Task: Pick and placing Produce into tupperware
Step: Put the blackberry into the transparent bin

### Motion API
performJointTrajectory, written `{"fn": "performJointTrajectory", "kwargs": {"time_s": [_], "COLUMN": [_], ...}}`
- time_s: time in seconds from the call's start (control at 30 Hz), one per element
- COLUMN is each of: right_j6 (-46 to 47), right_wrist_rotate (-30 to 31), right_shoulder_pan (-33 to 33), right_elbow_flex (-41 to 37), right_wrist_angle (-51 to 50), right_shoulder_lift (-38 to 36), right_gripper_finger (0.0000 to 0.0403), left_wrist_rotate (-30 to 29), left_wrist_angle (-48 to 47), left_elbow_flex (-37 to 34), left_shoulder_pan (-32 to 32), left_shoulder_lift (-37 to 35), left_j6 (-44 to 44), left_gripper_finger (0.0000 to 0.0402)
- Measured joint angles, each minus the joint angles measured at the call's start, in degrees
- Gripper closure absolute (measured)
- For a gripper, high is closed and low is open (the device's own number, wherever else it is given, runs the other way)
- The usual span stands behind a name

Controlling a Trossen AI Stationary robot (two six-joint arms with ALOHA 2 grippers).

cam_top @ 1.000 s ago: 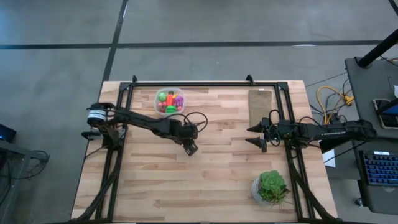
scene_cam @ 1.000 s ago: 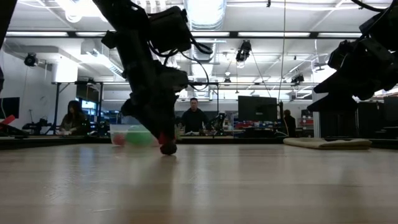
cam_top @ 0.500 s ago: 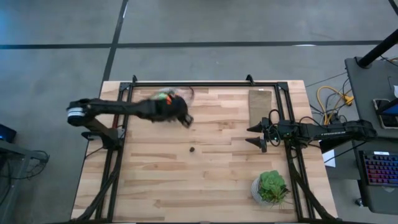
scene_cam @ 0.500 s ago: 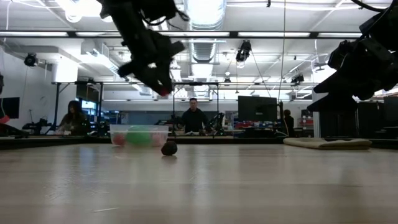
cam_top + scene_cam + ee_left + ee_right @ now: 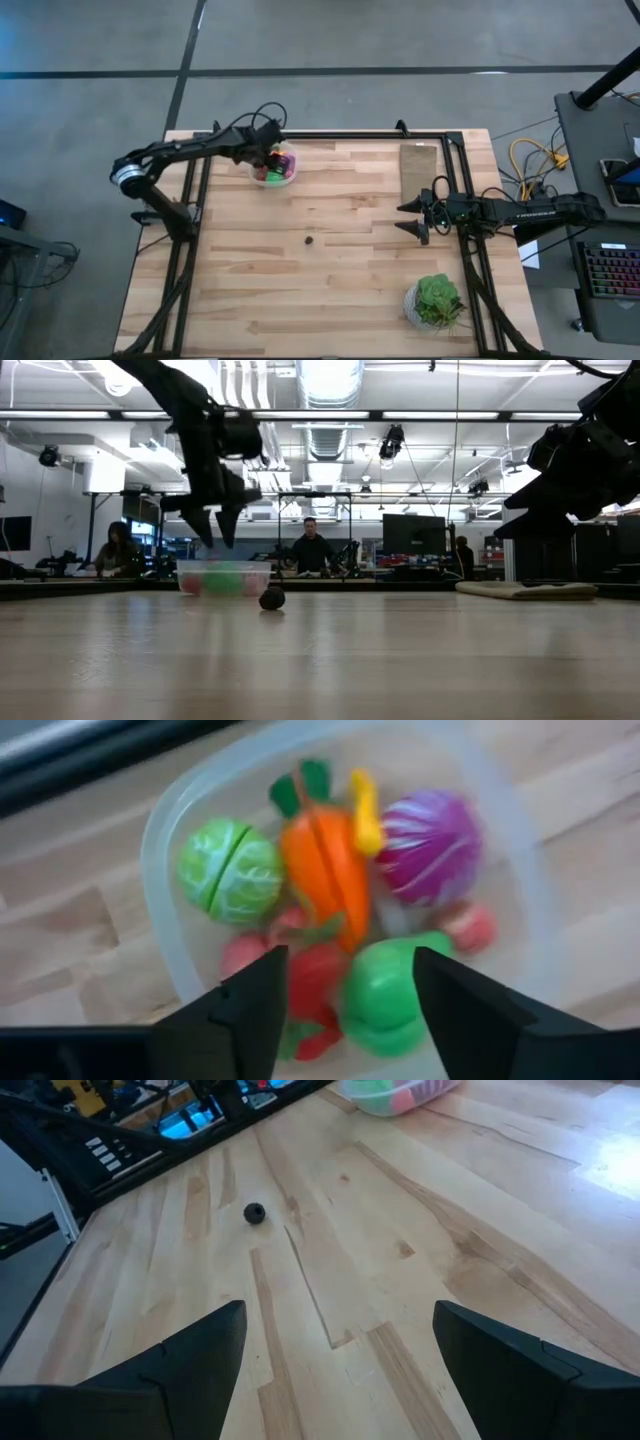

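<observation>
The clear tupperware stands at the table's far left, also seen in the low view and in the left wrist view by its rim. In it lie a green ball, an orange carrot, a purple piece, a green piece and red pieces. My left gripper hangs open just above the container, holding nothing. A small dark ball rests on the table's middle. My right gripper waits open at the right.
A folded tan cloth lies at the far right and a leafy plant in a white pot stands at the near right. Black frame rails run along the far, left and right edges. Bare wood lies between the dark ball and my right gripper.
My left gripper has risen from the table's middle and swung toward the far left edge with a small red piece in its fingertips, rolling as it went. Over the tupperware it has opened, and the piece no longer sits between its fingers. The dark ball stayed put.
</observation>
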Motion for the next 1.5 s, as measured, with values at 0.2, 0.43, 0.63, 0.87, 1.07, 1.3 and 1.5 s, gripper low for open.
{"fn": "performJointTrajectory", "kwargs": {"time_s": [0.2,0.43,0.63,0.87,1.07,1.3,1.5], "right_j6": [0.00,0.00,0.00,0.00,0.00,0.00,0.00], "right_wrist_rotate": [0.00,0.00,0.00,0.00,0.00,0.00,0.00], "right_shoulder_pan": [0.00,-0.01,-0.01,-0.01,-0.01,0.00,-0.02], "right_elbow_flex": [0.00,0.00,-0.01,-0.01,-0.01,-0.01,-0.01], "right_wrist_angle": [-0.09,-0.14,-0.14,-0.15,-0.14,-0.13,-0.13], "right_shoulder_lift": [0.08,0.07,0.07,0.07,0.07,0.07,0.07], "right_gripper_finger": [0.0090,0.0090,0.0090,0.0090,0.0090,0.0090,0.0090], "left_wrist_rotate": [1.83,25.79,22.65,9.69,8.15,7.60,4.36], "left_wrist_angle": [-0.02,7.07,4.94,5.75,9.29,14.04,13.76], "left_elbow_flex": [0.23,2.80,-0.11,-0.26,0.07,1.33,3.71], "left_shoulder_pan": [1.32,-7.67,-22.41,-33.81,-37.43,-39.46,-39.69], "left_shoulder_lift": [2.91,-2.74,-6.08,-2.42,1.93,8.69,13.94], "left_j6": [0.99,22.09,25.98,9.20,-2.50,-7.75,-11.39], "left_gripper_finger": [0.0155,0.0146,0.0146,0.0146,0.0146,0.0146,0.0146]}}
